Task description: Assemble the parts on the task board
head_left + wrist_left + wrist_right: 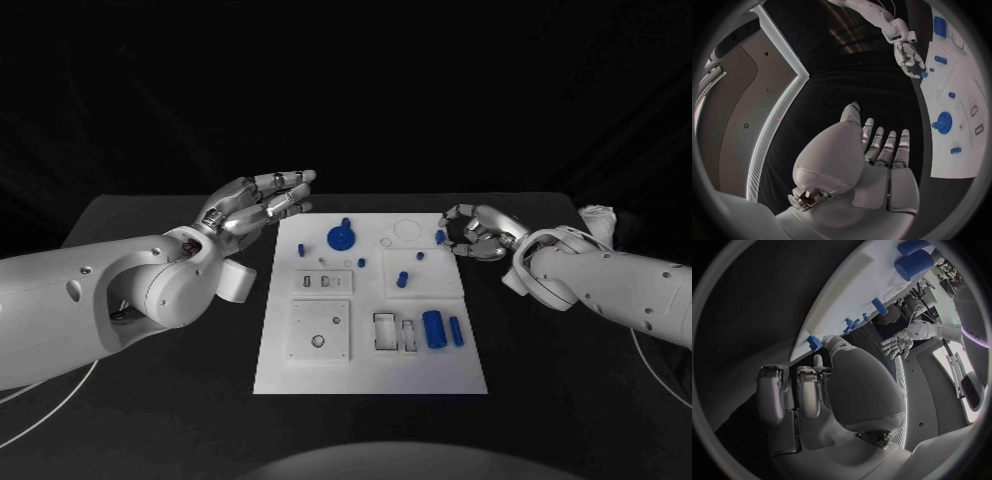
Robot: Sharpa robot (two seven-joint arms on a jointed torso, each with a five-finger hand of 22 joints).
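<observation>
White rectangular task board (372,370): small blue plastic parts (433,329) lie loose, assembly barely begun. Left hand (257,208) fingers released; right hand (476,233) fingers curl beside a far-edge part, grasp unclear.

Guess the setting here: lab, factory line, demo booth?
Probably a lab or test bench, not a line. A black table against a dark backdrop holds one white task board with small blue parts. The left hand and right hand hover by it, holding nothing.

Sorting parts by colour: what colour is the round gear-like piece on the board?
Blue gear; clearest in the head view.
</observation>
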